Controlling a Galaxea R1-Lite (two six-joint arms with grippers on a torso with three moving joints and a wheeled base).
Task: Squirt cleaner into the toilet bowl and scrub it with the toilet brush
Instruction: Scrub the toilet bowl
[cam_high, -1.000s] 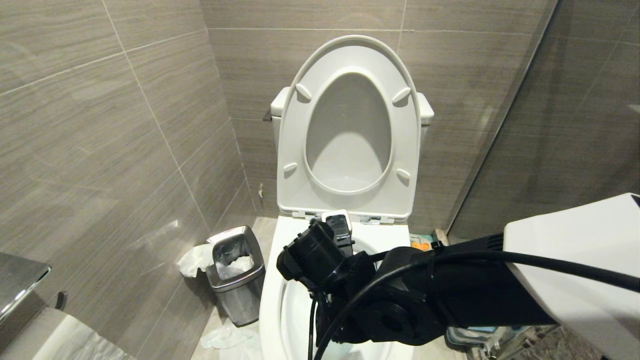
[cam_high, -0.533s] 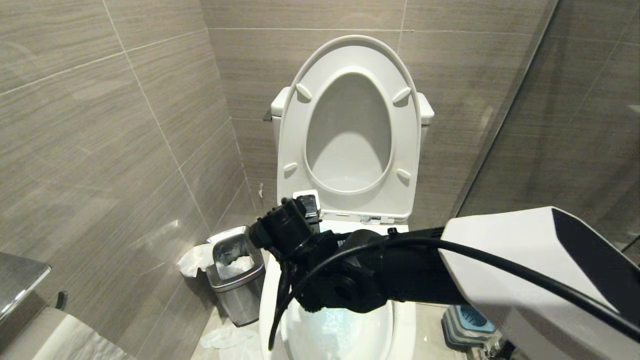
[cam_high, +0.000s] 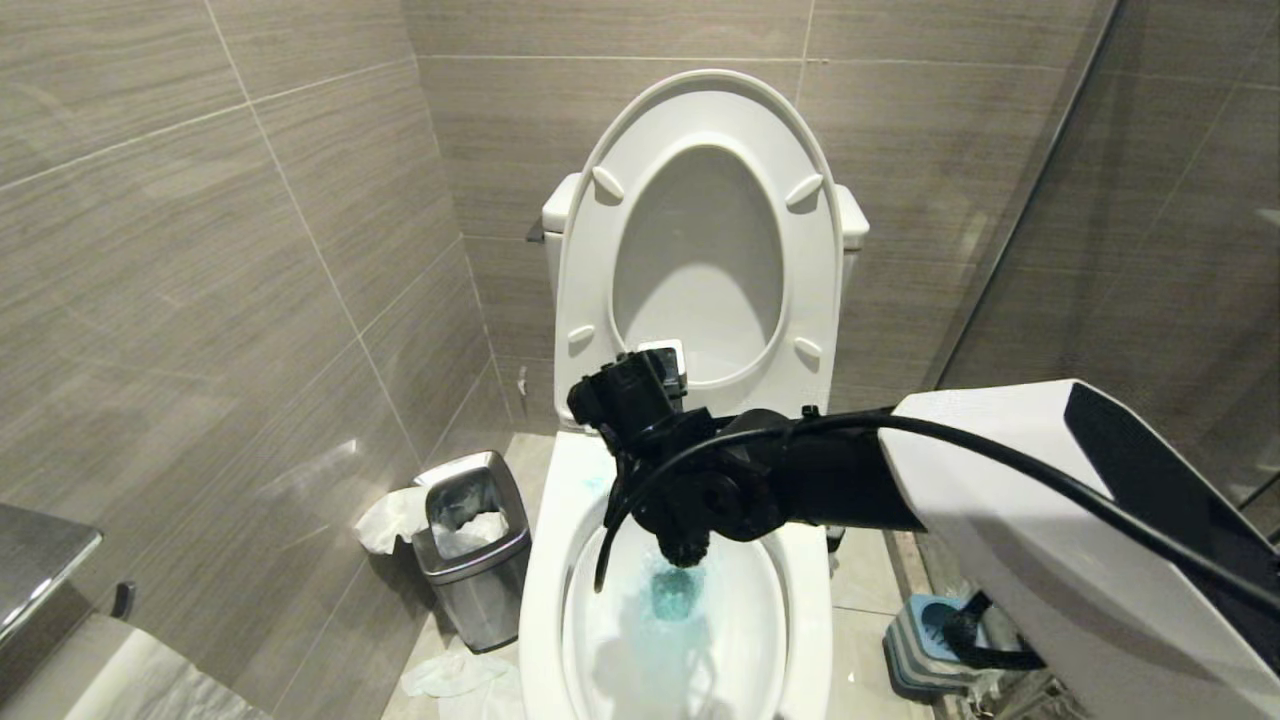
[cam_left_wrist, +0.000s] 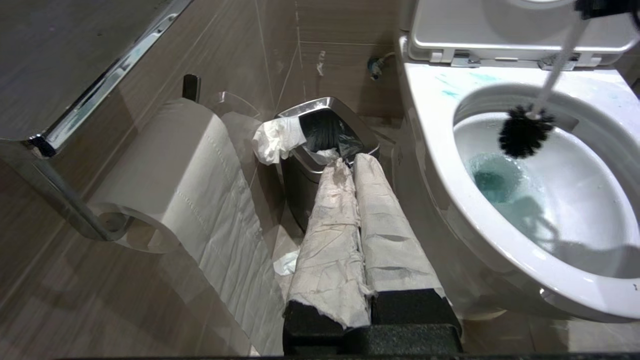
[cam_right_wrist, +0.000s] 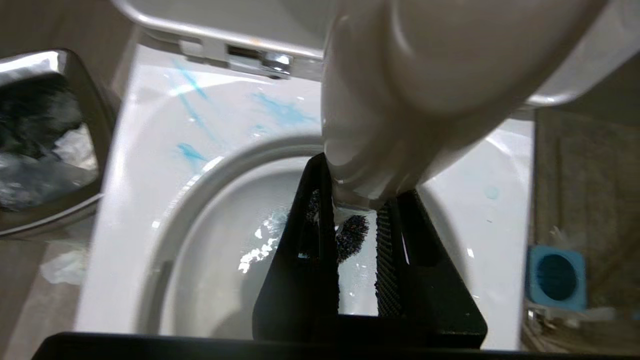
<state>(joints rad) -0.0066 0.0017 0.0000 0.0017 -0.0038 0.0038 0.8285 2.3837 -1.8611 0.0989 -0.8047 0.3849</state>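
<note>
The toilet bowl (cam_high: 806, 620) stands open with its seat and lid (cam_high: 700, 110) raised, and blue-tinted water (cam_high: 678, 592) lies at the bottom. My right gripper (cam_right_wrist: 362, 186) hangs over the back of the bowl, shut on the toilet brush's white handle (cam_right_wrist: 400, 100). The brush's black bristle head (cam_left_wrist: 525, 131) hangs inside the bowl just above the water, also showing between my right fingers as a dark tuft (cam_right_wrist: 352, 232). Blue smears (cam_right_wrist: 285, 112) mark the rim. The cleaner is out of view. My left gripper (cam_left_wrist: 351, 162), its fingers wrapped in white paper, is shut and parked low beside the toilet.
A small steel waste bin (cam_high: 470, 540) with crumpled tissue stands on the floor left of the toilet. A paper roll (cam_left_wrist: 165, 175) hangs on the left wall. The square blue-grey brush holder (cam_high: 935, 640) sits on the floor to the right, by the glass partition (cam_high: 1100, 250).
My right arm has swung toward the back of the bowl, carrying the brush. The blue water at the bottom, covered by the arm before, now shows. The left arm has not moved.
</note>
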